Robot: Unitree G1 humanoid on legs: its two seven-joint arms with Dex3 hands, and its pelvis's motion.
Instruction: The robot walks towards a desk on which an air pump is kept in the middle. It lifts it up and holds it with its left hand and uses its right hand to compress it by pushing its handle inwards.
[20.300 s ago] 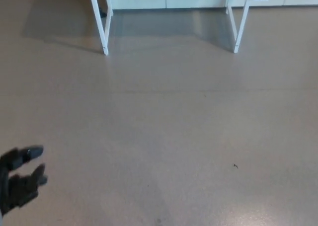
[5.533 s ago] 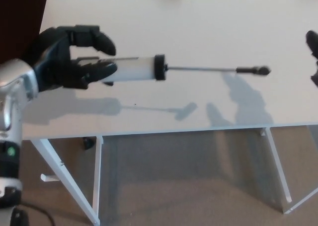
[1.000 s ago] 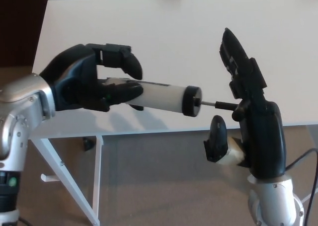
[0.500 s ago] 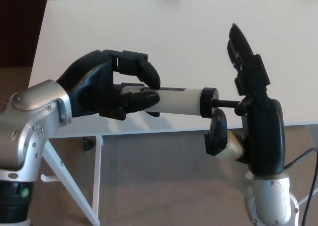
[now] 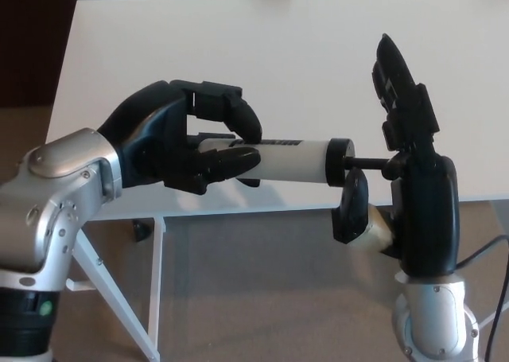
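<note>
The air pump [image 5: 294, 157] is a white cylinder with a black end cap, held level in the air above the desk's front edge. My left hand [image 5: 179, 143] is shut on its left end, fingers wrapped over the top and thumb underneath. A short stretch of thin rod sticks out of the cap toward my right hand [image 5: 409, 179]. That hand stands upright with fingers straight up and its palm against the rod's end. The handle is hidden behind the palm.
The white desk [image 5: 286, 52] fills the upper picture, its front edge running just below the pump. White desk legs [image 5: 155, 274] and brown floor show below. A dark panel stands at the far left.
The pump and both hands have shifted slightly right. The exposed rod between cap and right palm has stayed short, and the left arm has come a little nearer.
</note>
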